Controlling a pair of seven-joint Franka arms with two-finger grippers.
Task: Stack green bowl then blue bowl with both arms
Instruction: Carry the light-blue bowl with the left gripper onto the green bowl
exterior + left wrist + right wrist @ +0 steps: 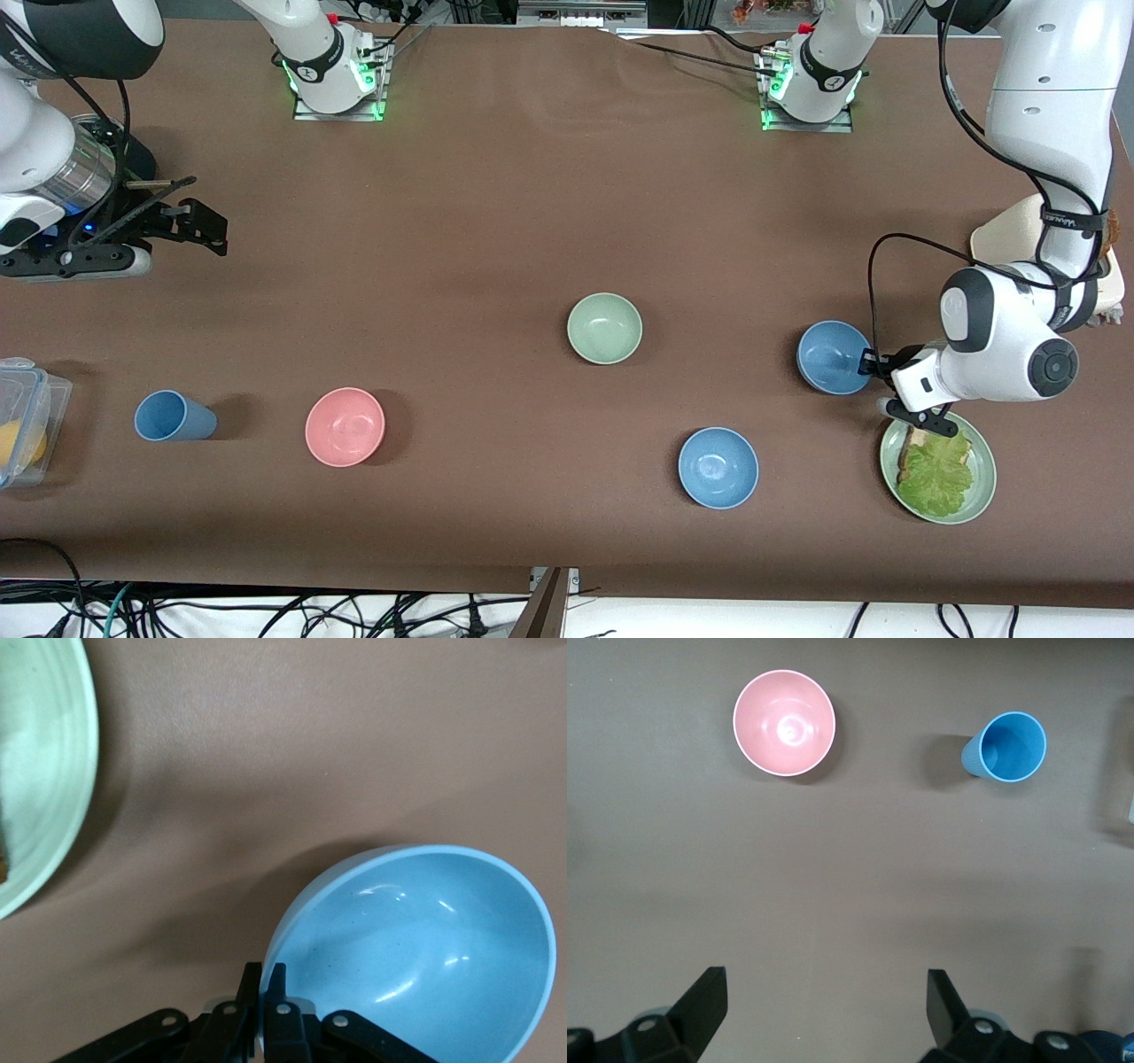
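The left claw [873,365] is pinched tight on the rim of the blue bowl [833,356], one finger inside the wall and one outside, a hold that suits lifting a shallow bowl by its edge. That bowl sits on the table [496,221] toward the left arm's end, just beside the green plate [979,496] of bread and lettuce and farther from the front camera than it. The green bowl [604,328] stands alone near the table's middle, upright and empty, which I judge leaves it free as the base of the stack. It is pale sage, matte and plain; the gripped bowl is a muted steel blue with a smooth inside, duller than the brighter blue bowl [718,467] nearer the front camera. The right claw [177,226] waits with its jaws spread wide and empty above the table at the right arm's end, the pink bowl [784,723] and blue cup [1007,748] in its wrist view.
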